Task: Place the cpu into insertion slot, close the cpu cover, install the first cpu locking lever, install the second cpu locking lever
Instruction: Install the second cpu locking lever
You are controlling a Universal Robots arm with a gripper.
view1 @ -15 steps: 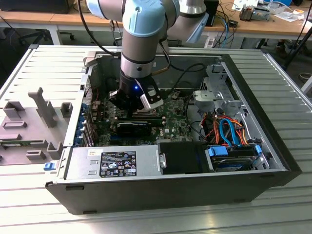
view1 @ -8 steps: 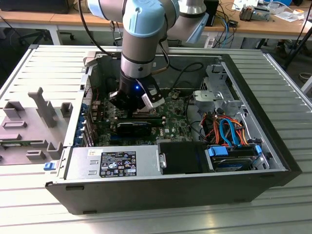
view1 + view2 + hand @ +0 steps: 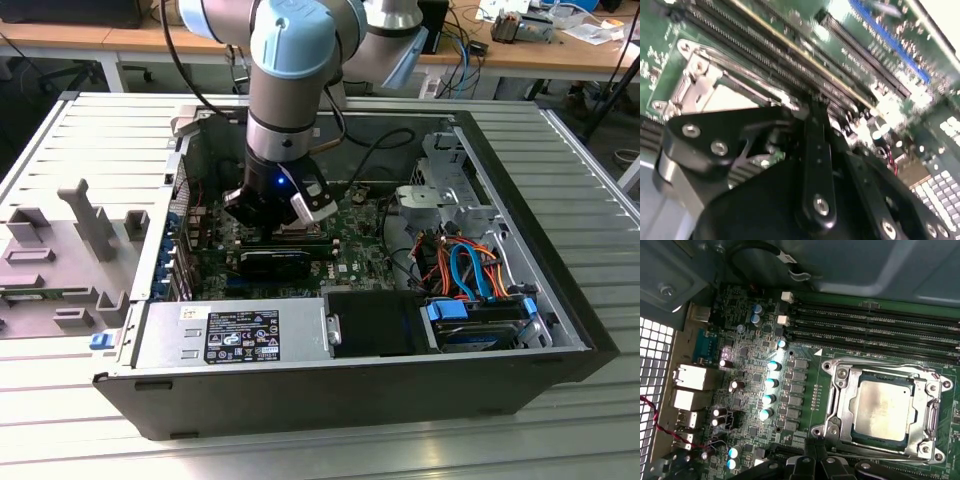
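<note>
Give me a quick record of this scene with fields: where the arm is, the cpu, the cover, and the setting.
setting: open computer case on a slatted metal table
arm: reaches down into the case, gripper just above the motherboard
cpu: lying flat in the insertion slot
cpu cover: down, framing the chip
memory slots: beside the socket

Dull silver cpu, silver cpu cover, green motherboard, black tool.
</note>
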